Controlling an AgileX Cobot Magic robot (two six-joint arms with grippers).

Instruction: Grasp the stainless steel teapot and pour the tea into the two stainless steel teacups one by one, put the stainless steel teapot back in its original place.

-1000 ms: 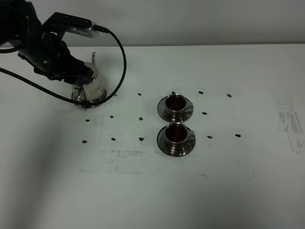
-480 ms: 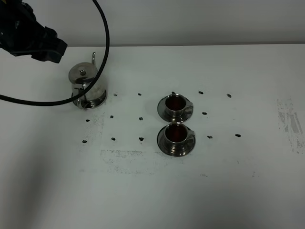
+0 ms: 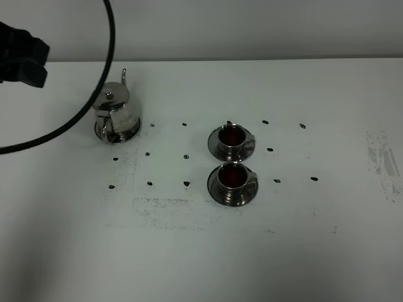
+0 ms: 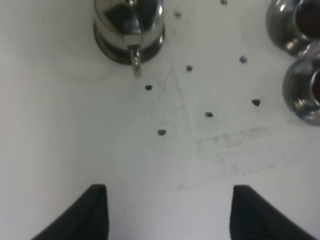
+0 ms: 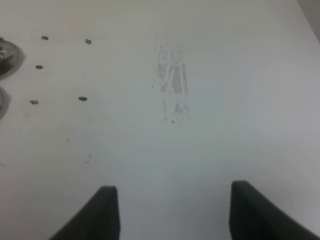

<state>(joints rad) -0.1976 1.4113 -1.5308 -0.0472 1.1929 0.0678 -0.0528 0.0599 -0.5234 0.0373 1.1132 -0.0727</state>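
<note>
My left pincer (image 4: 167, 212) hangs wide and empty, well left of the shiny squat steel teapot (image 3: 116, 114) standing far-left on the white table (image 3: 189, 251). Two small steel teacups (image 3: 232, 141) (image 3: 233, 182) hold reddish-brown tea (image 3: 232, 133) mid-table. My right pincer (image 5: 170, 212) gapes empty.
</note>
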